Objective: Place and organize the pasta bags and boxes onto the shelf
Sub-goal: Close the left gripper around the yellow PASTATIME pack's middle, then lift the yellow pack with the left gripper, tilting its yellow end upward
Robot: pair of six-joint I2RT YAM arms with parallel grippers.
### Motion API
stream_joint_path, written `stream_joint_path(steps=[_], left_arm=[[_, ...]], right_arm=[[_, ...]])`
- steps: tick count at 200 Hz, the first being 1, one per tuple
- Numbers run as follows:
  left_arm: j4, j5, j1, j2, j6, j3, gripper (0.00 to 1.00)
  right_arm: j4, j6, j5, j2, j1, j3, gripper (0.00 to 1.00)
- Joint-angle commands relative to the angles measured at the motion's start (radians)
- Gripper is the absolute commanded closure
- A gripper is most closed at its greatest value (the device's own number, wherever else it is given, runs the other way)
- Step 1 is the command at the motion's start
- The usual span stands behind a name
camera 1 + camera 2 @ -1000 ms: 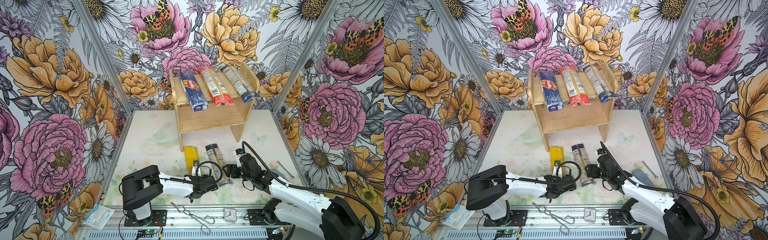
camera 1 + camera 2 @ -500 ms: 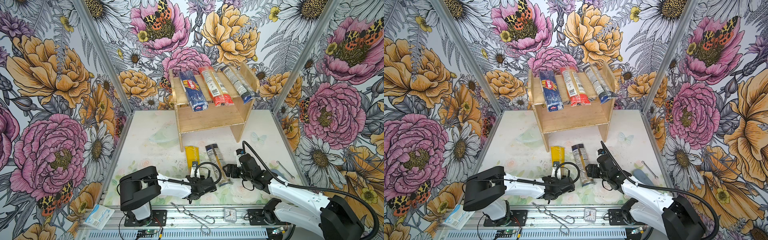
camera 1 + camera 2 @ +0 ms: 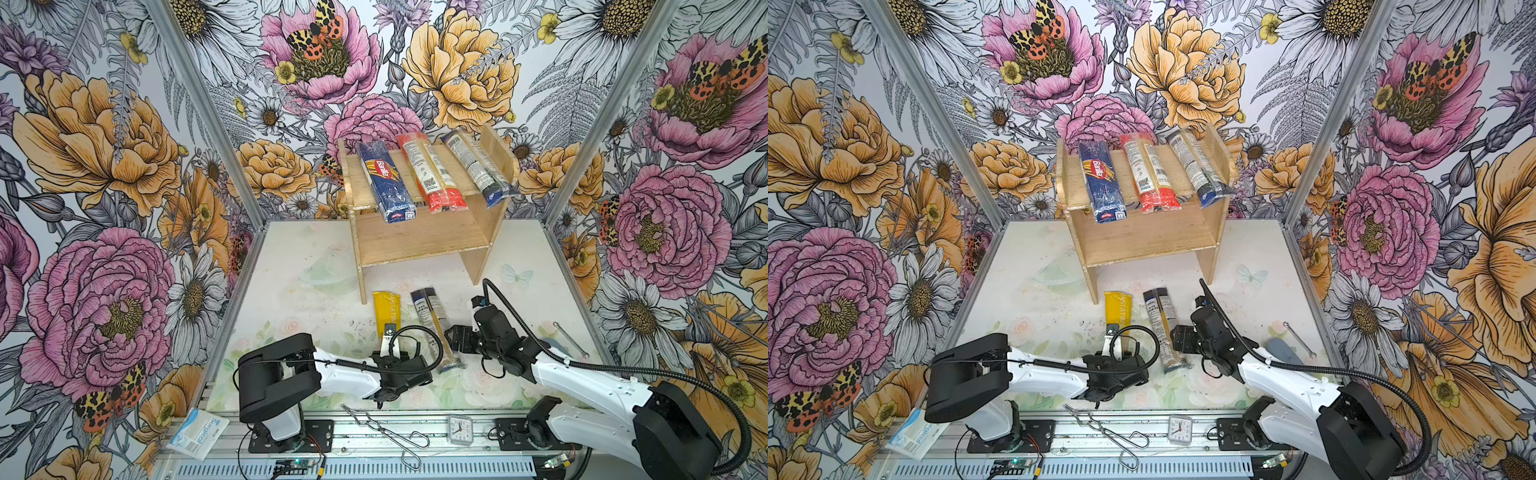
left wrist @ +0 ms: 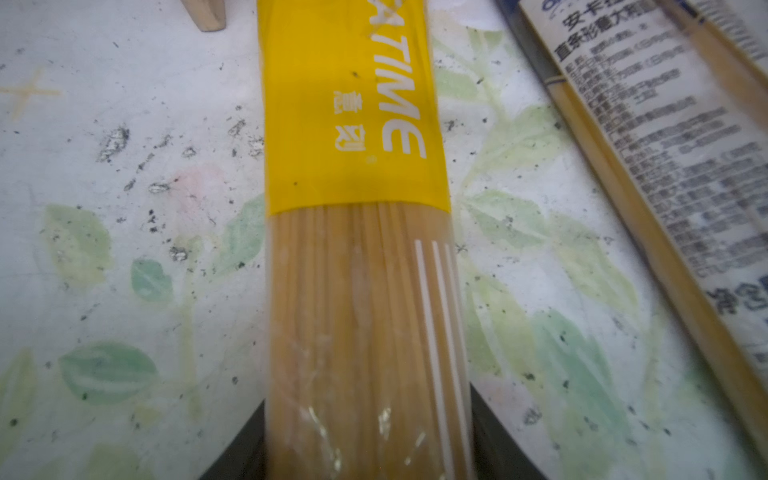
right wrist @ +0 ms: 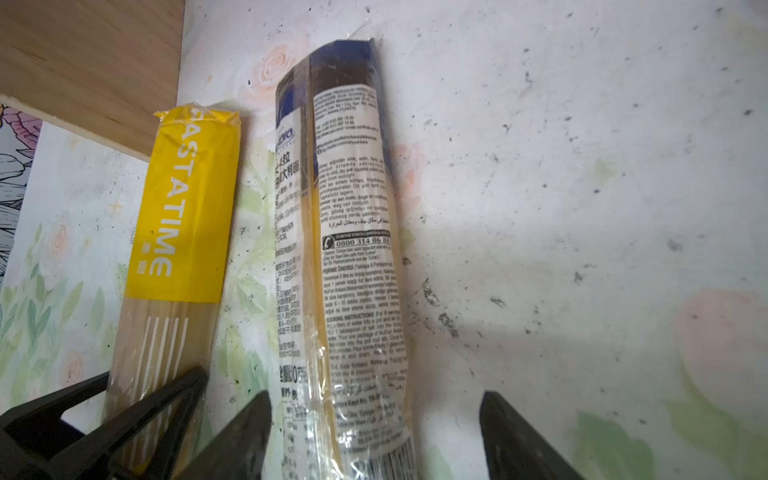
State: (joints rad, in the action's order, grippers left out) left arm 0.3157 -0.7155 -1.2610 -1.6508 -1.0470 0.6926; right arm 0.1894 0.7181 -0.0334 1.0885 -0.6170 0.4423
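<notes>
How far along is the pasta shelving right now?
Done: Barilla pack, red-ended pack and blue-ended pack lie on top of the shelf. In hand: left gripper clamps the yellow pack; right gripper, open, straddles the clear pack. Remaining: both lie on the table, unshelved.

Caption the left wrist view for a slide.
Left pincer grips the yellow spaghetti pack; a dark-ended clear pack lies alongside.
</notes>
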Motion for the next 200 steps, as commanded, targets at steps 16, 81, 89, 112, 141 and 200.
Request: stream_joint_path(steps=[16, 81, 89, 112, 141, 200], left_arm=[[0.024, 0.169, -0.006, -0.042, 0.015, -0.044, 0.86], [0.042, 0.157, -0.01, -0.048, 0.042, -0.008, 1.0], [0.046, 0.146, -0.015, -0.038, 0.039, -0.006, 1.0], [0.052, 0.12, -0.022, 0.004, 0.046, -0.008, 1.0], [0.089, 0.11, -0.024, 0.052, 0.078, 0.011, 1.0], [0.149, 0.074, -0.051, 0.198, 0.114, 0.022, 1.0]], right_arm=[[-0.012, 0.011, 0.024, -0.009, -0.006, 0.019, 0.2], [-0.009, 0.009, 0.032, -0.027, -0.006, 0.011, 0.2], [-0.009, 0.009, 0.032, -0.03, -0.007, 0.009, 0.2], [-0.005, 0.008, 0.029, -0.037, -0.006, 0.006, 0.2], [-0.004, 0.009, 0.031, -0.042, -0.006, 0.008, 0.2], [0.008, -0.014, 0.027, -0.037, -0.003, 0.052, 0.2]])
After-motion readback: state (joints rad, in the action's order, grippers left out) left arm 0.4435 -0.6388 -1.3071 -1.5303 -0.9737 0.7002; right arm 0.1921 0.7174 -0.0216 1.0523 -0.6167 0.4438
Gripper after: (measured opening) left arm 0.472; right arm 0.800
